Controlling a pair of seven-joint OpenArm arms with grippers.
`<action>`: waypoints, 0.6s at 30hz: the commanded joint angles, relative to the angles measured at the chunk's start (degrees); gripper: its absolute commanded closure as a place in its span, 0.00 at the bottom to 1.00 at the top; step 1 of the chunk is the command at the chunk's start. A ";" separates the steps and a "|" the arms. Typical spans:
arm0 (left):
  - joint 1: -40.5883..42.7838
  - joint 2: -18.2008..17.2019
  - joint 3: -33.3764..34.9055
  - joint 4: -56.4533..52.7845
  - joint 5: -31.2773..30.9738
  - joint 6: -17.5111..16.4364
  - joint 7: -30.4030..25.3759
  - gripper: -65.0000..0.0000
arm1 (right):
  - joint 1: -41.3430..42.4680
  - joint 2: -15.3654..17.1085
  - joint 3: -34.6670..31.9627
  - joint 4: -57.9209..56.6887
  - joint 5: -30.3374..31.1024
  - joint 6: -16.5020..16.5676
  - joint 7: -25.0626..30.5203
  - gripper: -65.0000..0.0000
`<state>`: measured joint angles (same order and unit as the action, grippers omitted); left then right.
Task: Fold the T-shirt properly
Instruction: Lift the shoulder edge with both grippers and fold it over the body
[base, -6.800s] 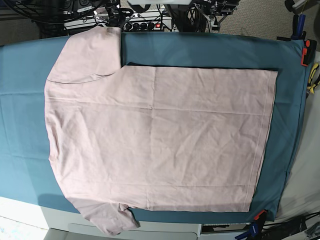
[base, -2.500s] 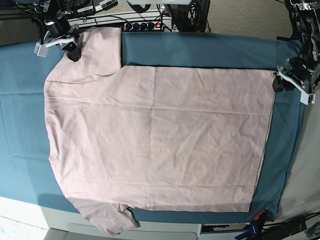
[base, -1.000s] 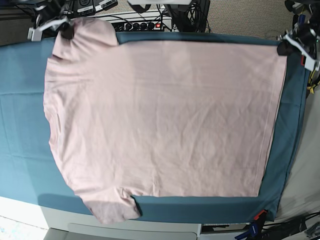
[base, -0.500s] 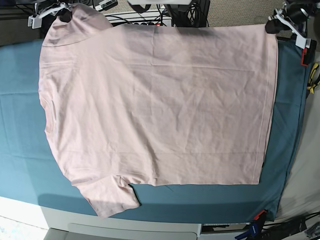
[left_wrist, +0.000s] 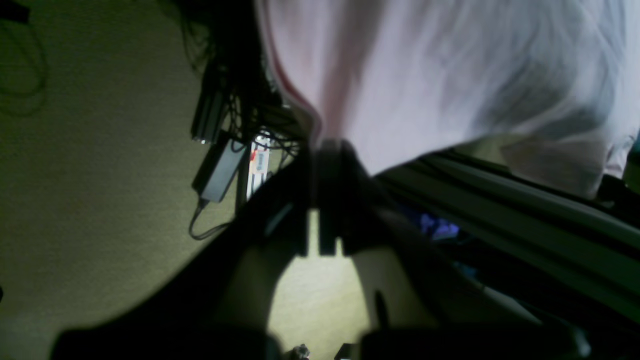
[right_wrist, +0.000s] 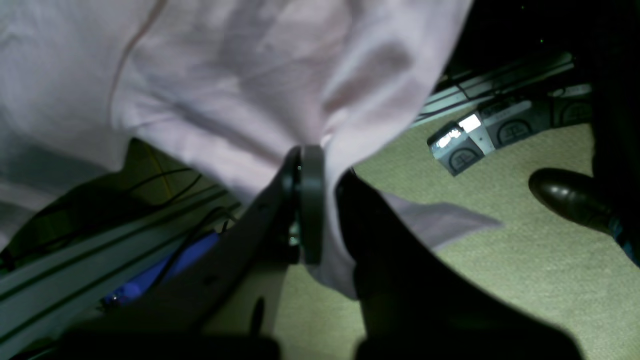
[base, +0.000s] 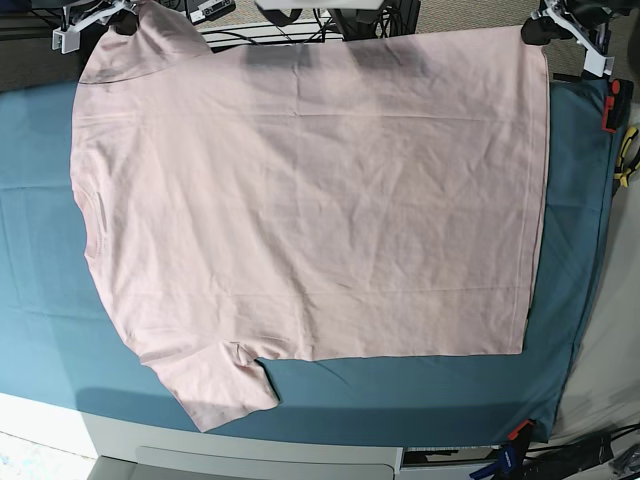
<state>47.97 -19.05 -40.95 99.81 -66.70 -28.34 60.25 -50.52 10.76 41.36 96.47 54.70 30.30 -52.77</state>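
Observation:
The pale pink T-shirt (base: 310, 200) hangs stretched over the teal cloth (base: 570, 280), plain side up, its far edge lifted past the table's back edge. My left gripper (base: 537, 28) is shut on the shirt's far hem corner at the top right; the left wrist view shows its black fingers (left_wrist: 325, 165) pinching the pink fabric (left_wrist: 450, 75). My right gripper (base: 120, 18) is shut on the far sleeve at the top left; the right wrist view shows its fingers (right_wrist: 305, 165) clamped on bunched sleeve cloth (right_wrist: 225, 75). The near sleeve (base: 215, 385) lies on the teal cloth by the front edge.
Cables and a power strip (base: 290, 22) lie behind the table. Clamps (base: 612, 105) hold the teal cloth at the right edge and at the front right corner (base: 515, 435). In the right wrist view a dark shoe (right_wrist: 570, 197) rests on the carpet.
Both grippers took hold of the far sleeve and far hem corner and pulled them up and away from me; the shirt's far edge was lifted and the near edge slid back.

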 joint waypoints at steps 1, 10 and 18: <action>0.94 -0.63 -0.50 0.79 -1.07 -0.57 0.20 1.00 | -1.07 0.50 0.83 0.66 0.37 0.33 -0.39 1.00; 4.66 -0.63 -1.62 9.70 0.07 -1.57 -0.09 1.00 | -1.36 0.22 10.34 0.66 7.72 1.07 -4.37 1.00; 2.23 -0.81 -3.91 16.28 1.88 -1.51 -1.77 1.00 | -0.24 0.33 12.79 0.66 17.46 7.54 -6.60 1.00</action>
<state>49.67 -19.18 -44.34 115.28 -64.14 -29.65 59.46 -50.06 10.44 53.71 96.42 70.65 37.39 -60.18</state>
